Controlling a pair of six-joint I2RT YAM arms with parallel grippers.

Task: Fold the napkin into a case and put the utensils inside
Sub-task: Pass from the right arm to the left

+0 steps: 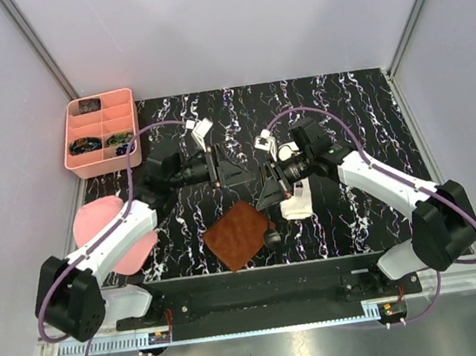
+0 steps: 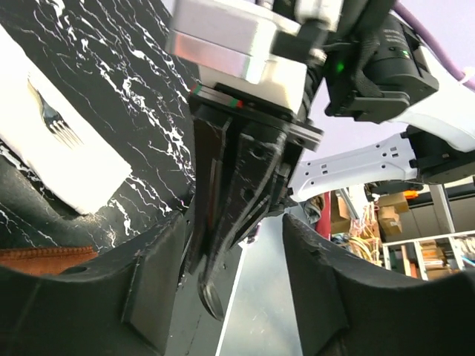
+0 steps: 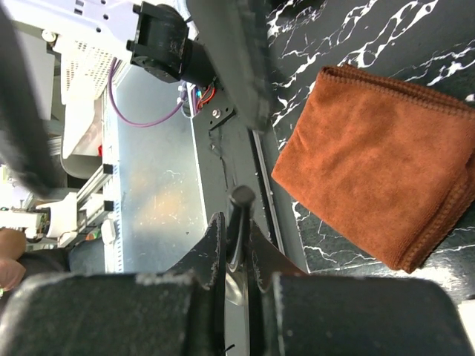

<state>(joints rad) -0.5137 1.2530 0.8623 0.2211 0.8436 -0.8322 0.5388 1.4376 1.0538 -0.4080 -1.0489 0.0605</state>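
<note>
The black marbled table point(image 1: 361, 109) carries a pink compartment tray point(image 1: 101, 167) at its 10 o'clock corner. A brown mat point(image 1: 238, 235) lies near 6 o'clock. The case point(image 1: 299, 207), a folded cream-white napkin, sits just beside the mat at its 2 o'clock. The left gripper point(image 2: 236, 222) is at 12 o'clock from the mat, its jaws parted just short of the right one and holding nothing. The right gripper point(image 3: 234, 230) is clamped on the dark spoon point(image 2: 211, 297), whose bowl pokes past the fingertips. The fork point(image 2: 53, 122) lies on the case.
</note>
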